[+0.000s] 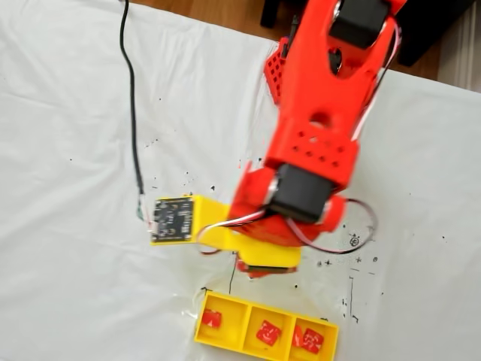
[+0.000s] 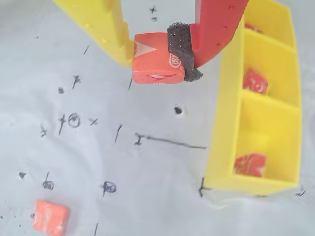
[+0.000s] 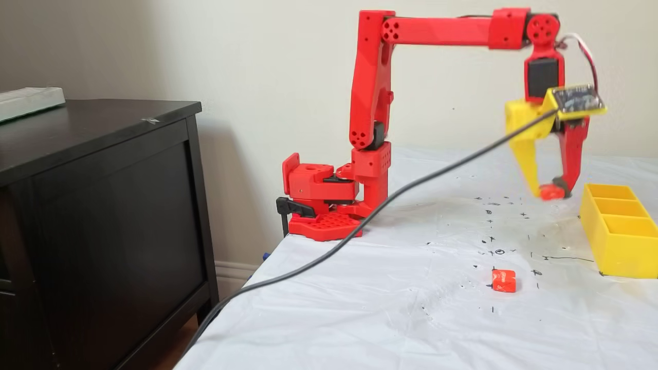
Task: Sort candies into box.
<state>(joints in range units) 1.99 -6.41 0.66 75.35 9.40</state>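
Fingers of the end effector (image 2: 157, 56) are clamping an orange-red candy (image 2: 155, 59) above the counter (image 3: 390, 303), beside the yellow box (image 2: 224, 123); another candy (image 2: 50, 217) is lying apart.

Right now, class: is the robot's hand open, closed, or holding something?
Hand: closed on one orange-red candy, lifted clear of the table, beside the yellow box.

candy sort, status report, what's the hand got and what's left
Hand shut on a candy, held above the cloth beside the yellow tray. Candy in each compartment. One loose candy left. Path clear.
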